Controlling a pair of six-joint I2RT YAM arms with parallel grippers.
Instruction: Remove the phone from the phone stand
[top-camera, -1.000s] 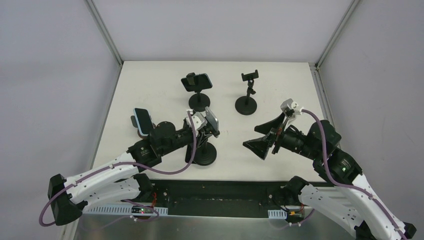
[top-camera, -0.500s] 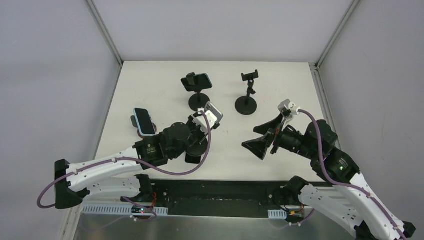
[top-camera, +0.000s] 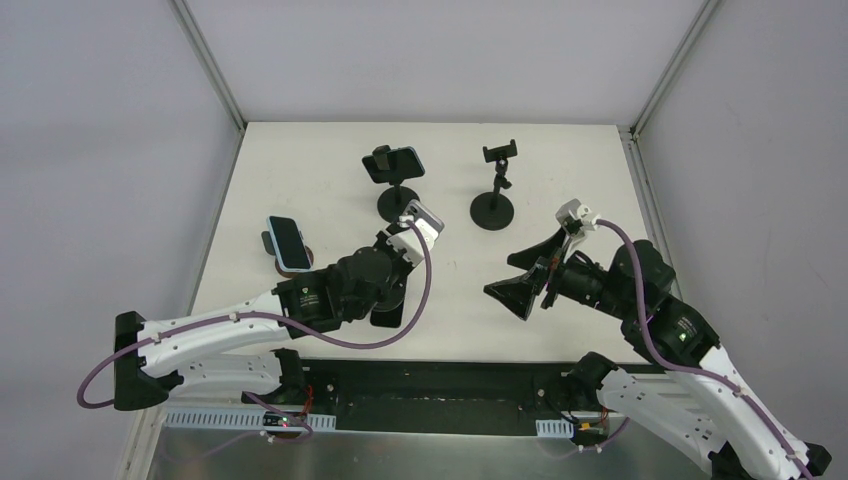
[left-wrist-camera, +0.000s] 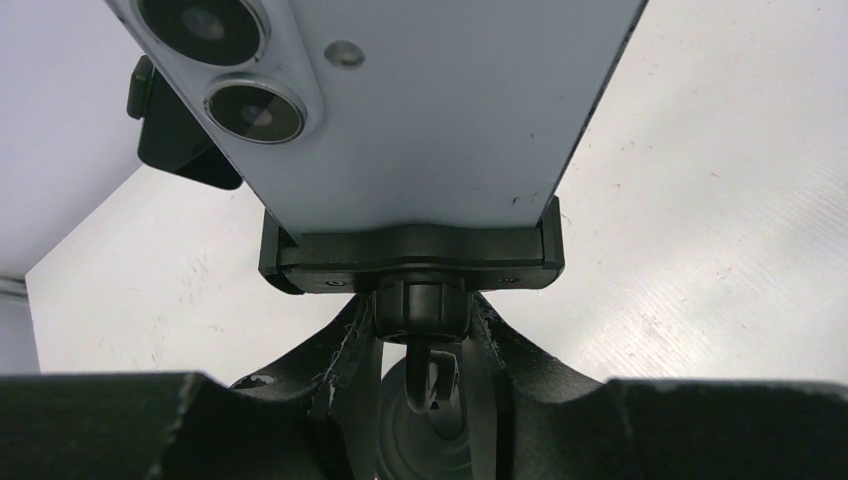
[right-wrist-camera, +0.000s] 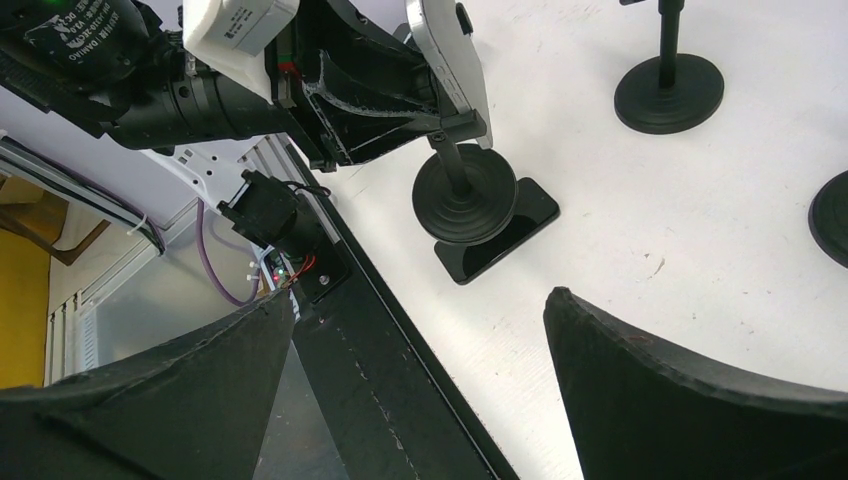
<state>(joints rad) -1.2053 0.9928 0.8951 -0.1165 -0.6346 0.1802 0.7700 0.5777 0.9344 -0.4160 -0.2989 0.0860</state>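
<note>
Clenched with the left claw (left-wrist-camera: 424, 385) on the neck of the phone stand (left-wrist-camera: 410, 262), phone (top-camera: 422, 216) clamped in its cradle near frame centre; right claw (top-camera: 505, 276) released at centre right. Might tip the stand or drop the phone onto the counter (top-camera: 300, 180) by tugging unbraced.

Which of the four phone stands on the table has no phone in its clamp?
The back-right stand: its clamp is bare. The back-middle stand, the far-left stand and the near stand in the left gripper each carry a phone.

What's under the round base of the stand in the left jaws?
A flat black slab, maybe a phone, lies on the table there. The stand's base covers part of it; contact unclear.
</note>
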